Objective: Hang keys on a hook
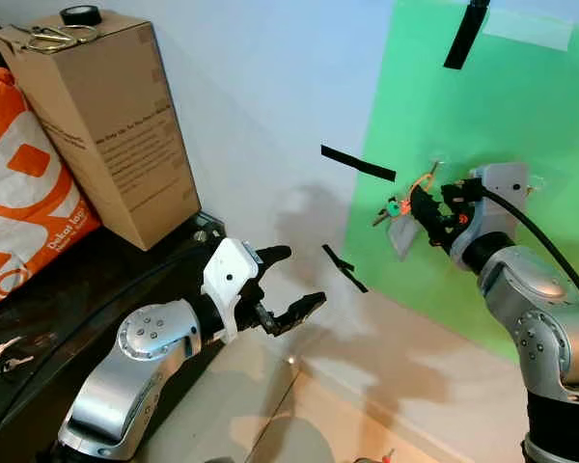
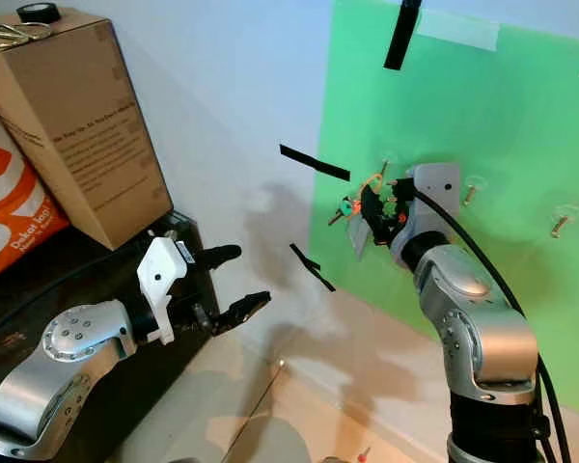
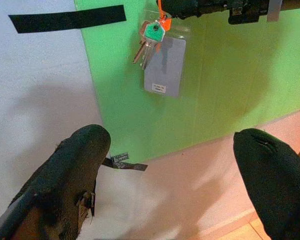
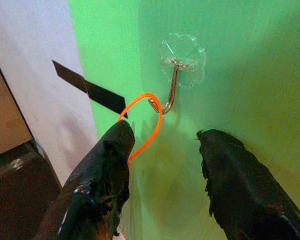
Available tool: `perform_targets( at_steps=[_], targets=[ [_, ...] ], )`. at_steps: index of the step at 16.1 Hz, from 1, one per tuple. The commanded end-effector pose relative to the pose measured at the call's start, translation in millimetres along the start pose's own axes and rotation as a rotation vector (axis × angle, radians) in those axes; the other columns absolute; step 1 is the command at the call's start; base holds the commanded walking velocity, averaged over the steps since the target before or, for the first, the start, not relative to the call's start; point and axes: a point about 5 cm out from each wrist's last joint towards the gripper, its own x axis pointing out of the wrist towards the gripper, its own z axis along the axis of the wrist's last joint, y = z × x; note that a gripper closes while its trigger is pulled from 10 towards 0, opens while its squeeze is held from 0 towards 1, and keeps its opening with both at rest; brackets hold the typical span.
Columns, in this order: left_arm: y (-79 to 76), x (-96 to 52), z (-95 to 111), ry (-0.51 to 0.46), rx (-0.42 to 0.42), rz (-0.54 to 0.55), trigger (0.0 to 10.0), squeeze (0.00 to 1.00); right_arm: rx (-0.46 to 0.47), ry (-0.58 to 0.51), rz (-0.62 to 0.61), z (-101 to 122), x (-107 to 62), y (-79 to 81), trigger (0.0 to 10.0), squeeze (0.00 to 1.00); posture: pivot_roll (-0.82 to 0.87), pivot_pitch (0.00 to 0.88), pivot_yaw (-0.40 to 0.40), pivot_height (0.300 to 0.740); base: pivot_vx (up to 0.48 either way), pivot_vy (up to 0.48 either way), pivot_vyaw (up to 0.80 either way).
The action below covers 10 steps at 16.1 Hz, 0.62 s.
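A key bunch with a teal key cap, an orange loop and a grey tag hangs against the green wall panel. The loop lies over the tip of a clear suction hook. My right gripper is right at the hook, open, with a finger on either side below it. The loop runs down behind one of its fingers. Lower left, my left gripper is held out open and empty, away from the wall. The left wrist view looks at the keys and tag.
A cardboard box with scissors and a tape roll on top stands on a dark table beside an orange bag. Two more hooks sit further right on the panel. Black tape strips mark the wall.
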Motion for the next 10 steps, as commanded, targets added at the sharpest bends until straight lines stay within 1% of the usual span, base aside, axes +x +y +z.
perform_targets(
  at_steps=[1,3,5,8,10],
  targets=[
    [2.1,-0.4,2.3,0.002,0.017,0.008,10.0,0.00,-0.052,-0.063,-0.108,16.6,-5.8,-17.9,10.0,0.00,-0.03,0.000,0.027,0.740,0.000,0.000,0.00],
    [2.5,0.1,2.7,0.002,0.020,0.011,10.0,0.00,-0.070,-0.067,-0.120,18.5,-6.2,-19.7,10.0,0.00,-0.03,0.000,0.028,0.740,0.000,0.000,0.00],
    [4.2,0.1,2.0,0.010,0.027,0.022,10.0,0.00,-0.096,-0.084,-0.134,25.5,-8.2,-21.8,10.0,0.00,-0.03,0.000,0.028,0.740,0.000,0.000,0.00],
    [3.6,0.5,1.3,0.012,0.028,0.020,10.0,0.00,-0.141,-0.066,-0.152,31.4,-11.2,-24.3,10.0,0.00,-0.04,0.000,0.028,0.740,0.000,0.000,0.00],
    [2.6,1.3,1.3,0.009,0.027,0.017,10.0,0.00,-0.099,-0.063,-0.142,34.7,-13.8,-24.4,10.0,0.00,-0.04,0.000,0.026,0.740,0.000,0.000,0.00]
  ],
)
